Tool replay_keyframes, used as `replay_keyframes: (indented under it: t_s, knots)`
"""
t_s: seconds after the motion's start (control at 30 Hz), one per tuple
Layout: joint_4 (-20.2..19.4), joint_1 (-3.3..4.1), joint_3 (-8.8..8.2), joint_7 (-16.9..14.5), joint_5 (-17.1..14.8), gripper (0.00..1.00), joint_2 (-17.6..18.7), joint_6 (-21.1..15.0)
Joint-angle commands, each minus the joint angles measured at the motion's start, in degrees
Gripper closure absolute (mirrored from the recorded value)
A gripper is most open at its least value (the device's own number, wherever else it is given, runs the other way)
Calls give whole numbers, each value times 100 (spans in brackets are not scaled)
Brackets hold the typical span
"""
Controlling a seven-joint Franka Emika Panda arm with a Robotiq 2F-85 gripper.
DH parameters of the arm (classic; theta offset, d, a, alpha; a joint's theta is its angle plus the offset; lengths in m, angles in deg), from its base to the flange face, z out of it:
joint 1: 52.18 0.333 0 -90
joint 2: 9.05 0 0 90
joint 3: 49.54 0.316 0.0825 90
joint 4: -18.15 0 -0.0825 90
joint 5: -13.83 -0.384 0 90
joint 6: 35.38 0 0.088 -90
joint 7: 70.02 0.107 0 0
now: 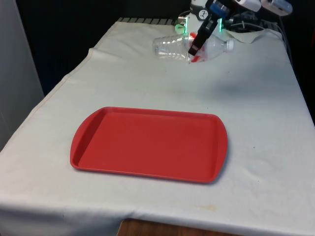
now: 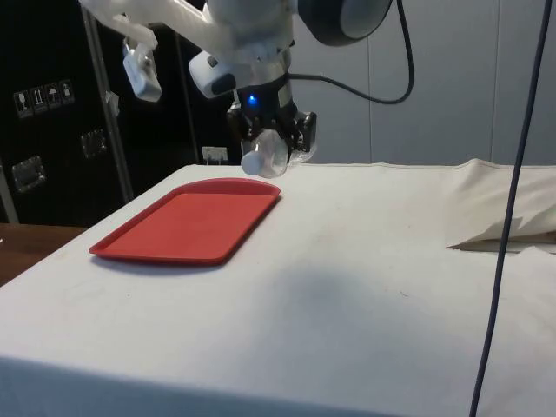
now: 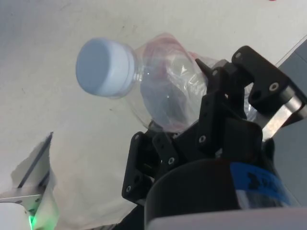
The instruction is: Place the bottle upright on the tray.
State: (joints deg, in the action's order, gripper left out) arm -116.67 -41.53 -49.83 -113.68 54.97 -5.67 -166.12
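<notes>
A clear, crumpled plastic bottle (image 1: 170,46) with a white cap (image 1: 229,45) and a red label hangs on its side in the air over the table's far end, cap toward the front view's right. My black gripper (image 1: 196,45) is shut on its middle. In the side view the cap (image 2: 259,162) points toward the camera below the gripper (image 2: 276,148). The wrist view has the bottle (image 3: 165,98) squeezed between the black fingers (image 3: 218,103), cap (image 3: 104,67) sticking out. The red tray (image 1: 147,142) lies flat and bare nearer the front edge, well apart from the bottle; its far rim (image 2: 252,185) sits beside the gripper in the side view.
A rumpled fold of the white cloth (image 2: 504,217) rises at the table's far end. A black cable (image 2: 514,156) hangs down past it. Open cloth (image 1: 256,113) lies between the bottle and the tray.
</notes>
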Motion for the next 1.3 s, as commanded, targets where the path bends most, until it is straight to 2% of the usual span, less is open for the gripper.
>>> replay_keyframes:
  t_s: [0.0,0.1,0.13,0.17,0.4,0.47,0.6,0.7,0.73,0.93,0.97,1.03,1.2,1.23,1.27]
  knots:
    - [11,-11,0,-86,-92,65,-29,0]
    - [52,-11,-11,-172,-189,65,-86,-11]
    - [46,0,-11,-92,-103,65,-57,0]
    - [63,-11,-17,-195,-212,65,-97,-11]
    - [143,-11,-40,-350,-413,65,-206,-29]
    - [155,-6,-34,-292,-361,65,-195,0]
    - [212,-17,-52,-453,-561,65,-281,-34]
    - [246,-17,-57,-493,-630,65,-304,-40]
    - [252,-6,-52,-424,-561,65,-286,-6]
    - [332,-17,-86,-590,-808,65,-355,-80]
    - [344,-11,-80,-527,-745,65,-338,-23]
    - [355,-17,-103,-630,-888,65,-367,-115]
    - [372,-23,-149,-676,-1014,65,-378,-235]
    - [378,-11,-138,-607,-928,65,-361,-160]
    - [378,-23,-160,-688,-1043,65,-378,-258]
